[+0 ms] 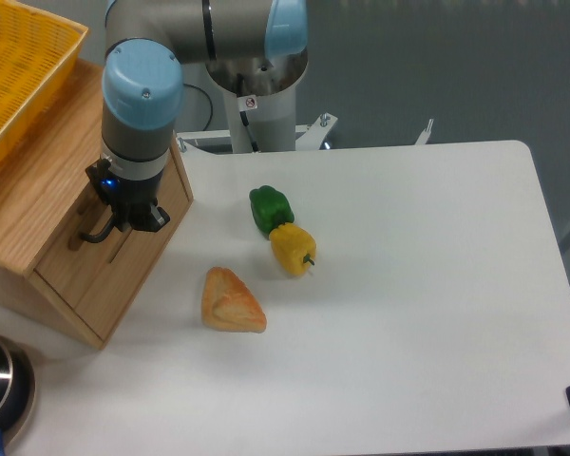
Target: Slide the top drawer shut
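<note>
The black two-finger pincer point(138, 217) sits against the light oak top drawer point(103, 255) beside its black bar handle point(100, 233); finger spacing unclear. The drawer looks flush, so no final inward push remains.

robotics lab bench: arm point(204, 43) on a pedestal at the far edge of a white table point(427, 313), toy peppers point(282, 229) and fake bread point(232, 301) laid out, plain grey wall point(437, 57) behind.

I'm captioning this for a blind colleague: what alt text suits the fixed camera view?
A robot arm's claw sits at the black handle of a wooden cabinet's top drawer. A green pepper, yellow pepper and bread piece lie on the white table.
</note>
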